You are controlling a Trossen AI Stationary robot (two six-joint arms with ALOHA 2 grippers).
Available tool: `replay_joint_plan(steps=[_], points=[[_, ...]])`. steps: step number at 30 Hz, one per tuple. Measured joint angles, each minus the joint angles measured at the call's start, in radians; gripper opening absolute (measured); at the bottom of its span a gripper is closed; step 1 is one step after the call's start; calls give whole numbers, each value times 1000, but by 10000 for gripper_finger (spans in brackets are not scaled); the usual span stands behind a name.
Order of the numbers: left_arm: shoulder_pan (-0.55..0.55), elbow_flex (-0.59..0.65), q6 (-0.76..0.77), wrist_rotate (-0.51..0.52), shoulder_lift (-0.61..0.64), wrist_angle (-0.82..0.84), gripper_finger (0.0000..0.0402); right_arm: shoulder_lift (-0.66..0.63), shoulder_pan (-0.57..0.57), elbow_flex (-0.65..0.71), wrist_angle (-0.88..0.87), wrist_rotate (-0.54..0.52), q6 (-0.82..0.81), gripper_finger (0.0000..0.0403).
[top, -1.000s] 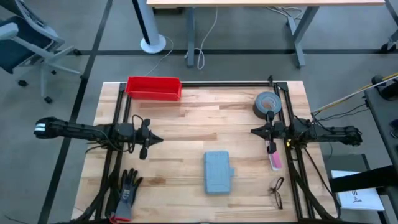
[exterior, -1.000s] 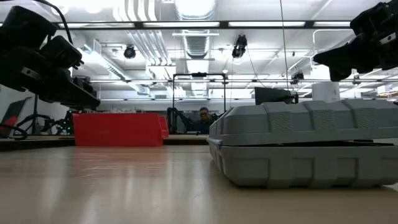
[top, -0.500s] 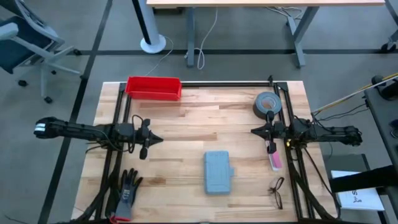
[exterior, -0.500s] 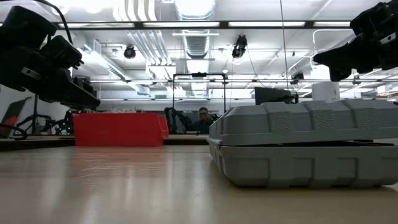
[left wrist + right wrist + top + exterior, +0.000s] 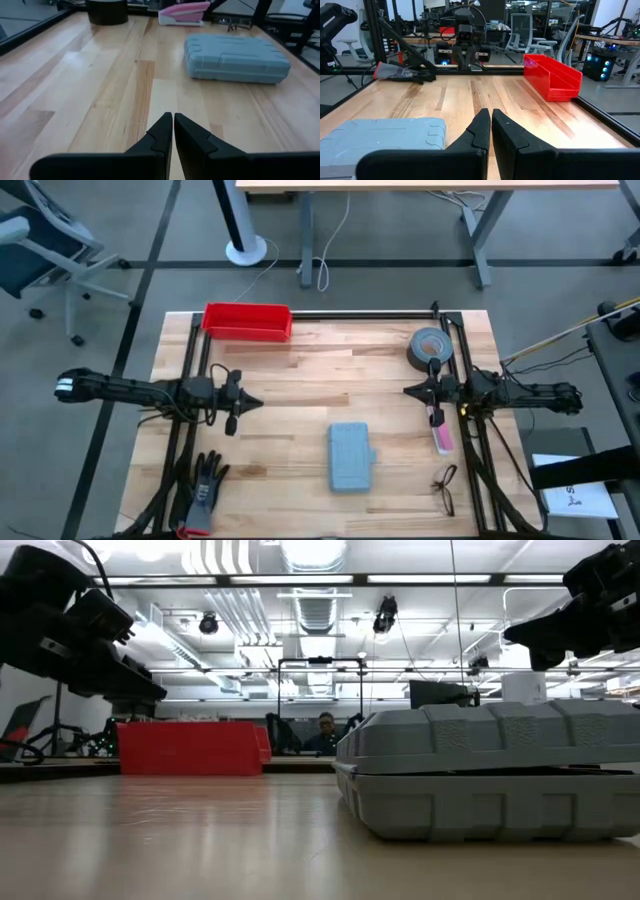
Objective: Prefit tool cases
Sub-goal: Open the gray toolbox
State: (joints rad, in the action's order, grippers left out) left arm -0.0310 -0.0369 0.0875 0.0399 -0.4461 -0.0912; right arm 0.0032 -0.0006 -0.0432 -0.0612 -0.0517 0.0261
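Centrally, the grey-blue tool case (image 5: 351, 457) is lying closed and flat on the wooden table (image 5: 300, 360), toward the near edge, between the two arms and touched by neither. The left gripper (image 5: 243, 404) is being held above the table on the left side, fingers (image 5: 162, 131) pressed together with nothing between them, pointing toward the middle; the case is seen ahead of it in the left wrist view (image 5: 235, 57). The right gripper (image 5: 408, 390) is being held above the right side, its fingers (image 5: 482, 126) likewise closed and empty, pointing inward. A red bin (image 5: 247, 321) is sitting at the far left edge of the table. A roll of grey tape (image 5: 431, 347) is resting near the far right corner, and a pink stapler (image 5: 441, 437) is lying just beside the right arm. A pair of glasses (image 5: 445, 488) is lying near the near right corner, and a dark work glove (image 5: 205, 485) is lying at the near left. In the low view the case (image 5: 490, 775) is filling the right foreground, and a person (image 5: 325, 732) is seated in the room behind.
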Motion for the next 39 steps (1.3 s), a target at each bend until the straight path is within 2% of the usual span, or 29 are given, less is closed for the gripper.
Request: replay_joint_plan(steps=[8,16,20,28,39], points=[[0,0,0,2,0,-68,23,0,0,0,0,0,0,0],[0,0,32,5,0,-282,23,0,0,3,71,-1,0,0],[0,0,63,5,0,-324,23,0,0,3,71,-1,-24,0],[0,-80,77,5,-32,-270,23,0,0,3,71,-1,-108,0],[0,-318,79,5,-184,-47,23,0,0,1,82,0,-212,0]])
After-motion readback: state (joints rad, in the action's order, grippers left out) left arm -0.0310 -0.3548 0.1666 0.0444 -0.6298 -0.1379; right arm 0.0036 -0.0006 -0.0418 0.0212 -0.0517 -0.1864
